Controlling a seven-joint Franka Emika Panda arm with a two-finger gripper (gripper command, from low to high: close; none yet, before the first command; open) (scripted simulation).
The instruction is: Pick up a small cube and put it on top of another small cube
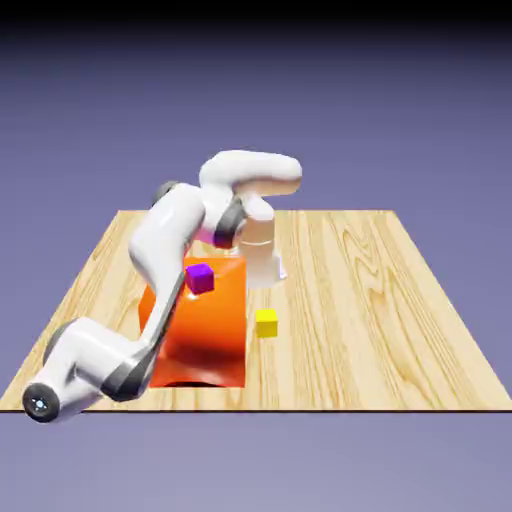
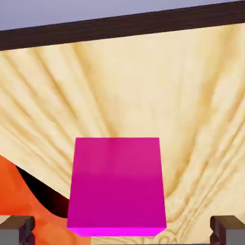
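- Approach step: the hand, fingers spread and not yet gripping, frames the small magenta cube at six o'clock.
- Next, judging by this: advance, close, then carry it to the small yellow cube on the wooden surface.

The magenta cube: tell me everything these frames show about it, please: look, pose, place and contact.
The magenta cube is small, plain and matte, with flat faces, sharp edges and no markings. In the exterior view it is hidden behind the white arm; the purple cube on the large orange block is another one. The hand view shows it large and centred between the end effector fingertips, with a clear gap on each side, so nothing grips it. Whether it rests on the block or table cannot be told.
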